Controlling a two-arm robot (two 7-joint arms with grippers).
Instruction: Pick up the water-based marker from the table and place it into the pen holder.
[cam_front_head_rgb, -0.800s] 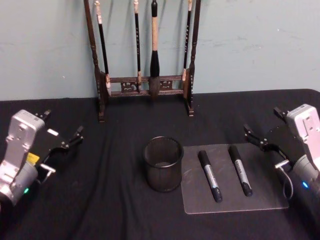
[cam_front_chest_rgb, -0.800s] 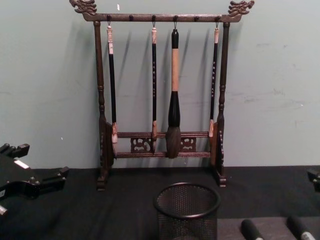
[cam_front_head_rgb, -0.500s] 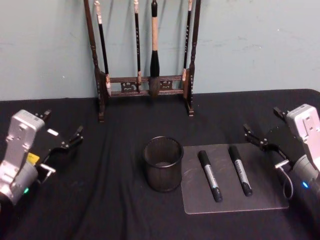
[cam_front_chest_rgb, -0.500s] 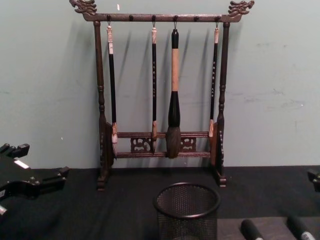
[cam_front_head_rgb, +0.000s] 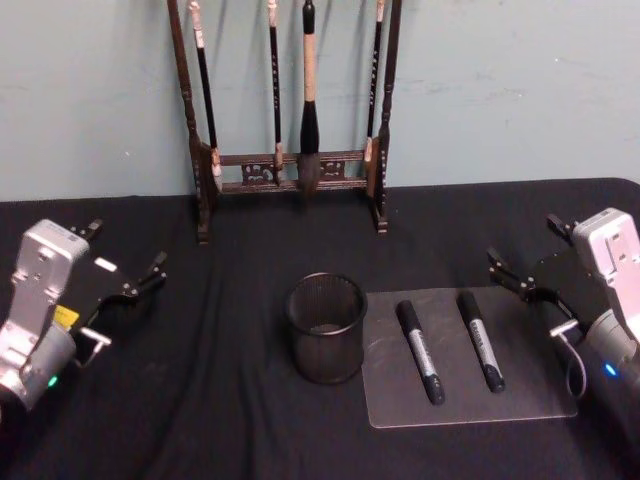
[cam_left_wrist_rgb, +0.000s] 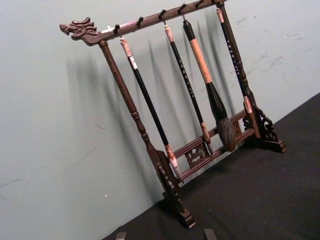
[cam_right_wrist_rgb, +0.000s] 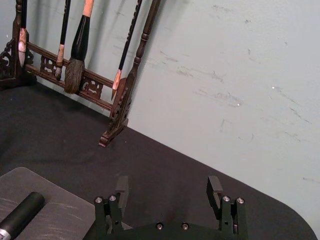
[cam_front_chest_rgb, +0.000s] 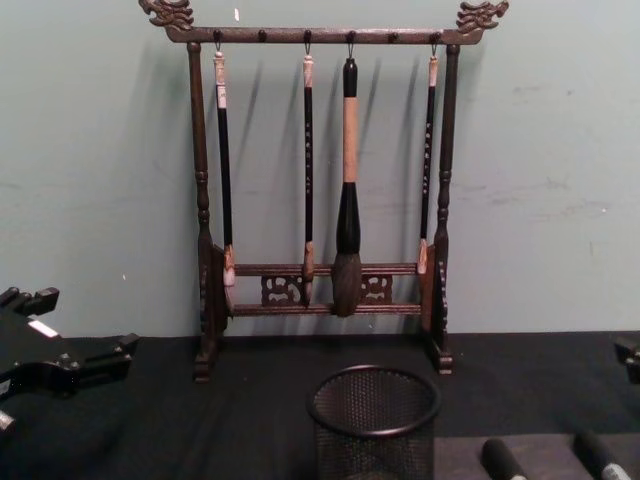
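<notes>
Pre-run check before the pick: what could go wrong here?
The left marker and right marker lie close side by side on the mat; the open right hand reaching for one may nudge the other.
The mesh cup stands beside the mat; a low carry could knock it over.

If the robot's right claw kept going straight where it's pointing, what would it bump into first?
Probably the wall, though depth is unclear. The open right gripper points across the table, just beside the brush rack, with nothing standing in between.
</notes>
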